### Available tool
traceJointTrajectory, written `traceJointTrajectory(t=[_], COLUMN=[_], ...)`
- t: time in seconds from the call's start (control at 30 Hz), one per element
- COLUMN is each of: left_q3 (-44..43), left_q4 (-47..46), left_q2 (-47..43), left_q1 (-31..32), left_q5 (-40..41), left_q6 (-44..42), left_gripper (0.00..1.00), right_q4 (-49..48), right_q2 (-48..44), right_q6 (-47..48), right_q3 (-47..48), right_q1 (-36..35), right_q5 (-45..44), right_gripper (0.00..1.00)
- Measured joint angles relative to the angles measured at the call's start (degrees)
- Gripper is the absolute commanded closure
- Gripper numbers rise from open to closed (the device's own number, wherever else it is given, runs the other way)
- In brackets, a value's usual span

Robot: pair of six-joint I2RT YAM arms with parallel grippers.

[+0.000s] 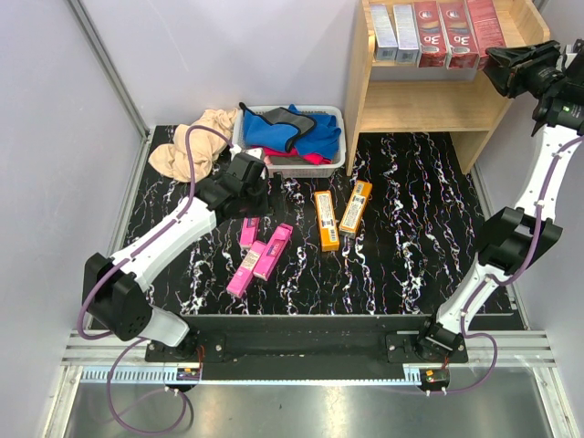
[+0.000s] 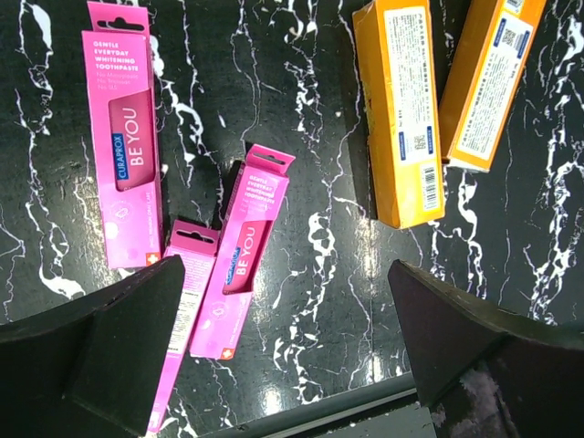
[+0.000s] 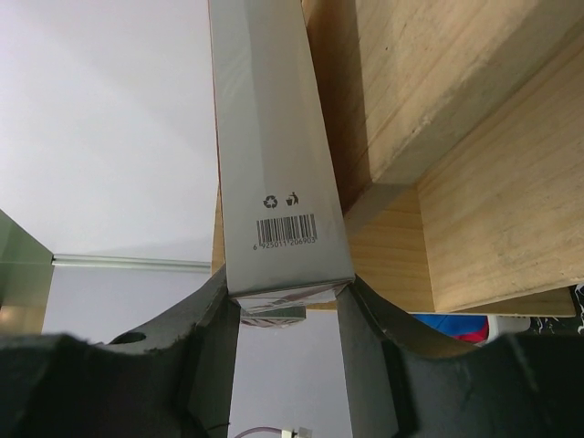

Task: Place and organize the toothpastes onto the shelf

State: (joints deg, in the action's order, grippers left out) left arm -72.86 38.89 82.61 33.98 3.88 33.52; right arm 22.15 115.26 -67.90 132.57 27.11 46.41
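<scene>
On the upper tier of the wooden shelf [image 1: 429, 109] stand two silver-grey and three dark red toothpastes [image 1: 431, 35]. My right gripper [image 1: 500, 58] is shut on the near end of the rightmost box [image 3: 274, 155], which shows a grey face with a barcode next to the shelf's side panel [image 3: 429, 82]; the right gripper [image 3: 287, 283] clamps its end. Three pink toothpastes [image 1: 260, 251] and two orange ones [image 1: 326, 220] lie on the black marble table. My left gripper [image 1: 248, 187] hovers open over the pink boxes [image 2: 248, 246], with the orange boxes [image 2: 401, 109] further off. Nothing is between the left gripper's [image 2: 285, 269] fingers.
A white basket [image 1: 336, 114] of blue and red cloths stands at the back, left of the shelf, with a beige cloth [image 1: 192, 146] beside it. The shelf's lower tier [image 1: 415, 146] holds nothing. Grey walls close in both sides.
</scene>
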Motion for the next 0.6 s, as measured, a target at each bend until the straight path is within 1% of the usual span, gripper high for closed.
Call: traceJointTrajectory(t=[0.07,0.17,0.2,0.27,0.3,0.33,0.4,0.6], left_q3=[0.3,0.3,0.3,0.3,0.3,0.3,0.3,0.6], left_q4=[0.0,0.0,0.0,0.0,0.0,0.0,0.0,-0.1], left_q2=[0.0,0.0,0.0,0.0,0.0,0.0,0.0,0.0], left_q1=[0.0,0.0,0.0,0.1,0.1,0.2,0.2,0.6], left_q5=[0.0,0.0,0.0,0.0,0.0,0.0,0.0,0.1], left_q6=[0.0,0.3,0.4,0.6,0.6,0.6,0.7,1.0], left_gripper=[0.01,0.01,0.01,0.01,0.01,0.01,0.01,0.01], right_q4=[0.0,0.0,-0.2,-0.1,0.2,0.3,0.7,0.8], right_q2=[0.2,0.5,0.6,0.8,0.9,1.1,1.1,1.0], right_q6=[-0.2,-0.6,-0.7,-0.2,-0.2,0.0,0.4,1.1], right_q3=[0.2,0.5,0.6,0.6,0.6,0.5,0.2,-0.9], right_q1=[0.0,0.0,0.0,0.0,0.0,-0.1,-0.2,-0.2], right_q5=[-0.1,0.1,-0.1,-0.3,-0.3,-0.3,-0.4,-0.5], right_gripper=[0.53,0.43,0.30,0.18,0.10,0.07,0.01,0.00])
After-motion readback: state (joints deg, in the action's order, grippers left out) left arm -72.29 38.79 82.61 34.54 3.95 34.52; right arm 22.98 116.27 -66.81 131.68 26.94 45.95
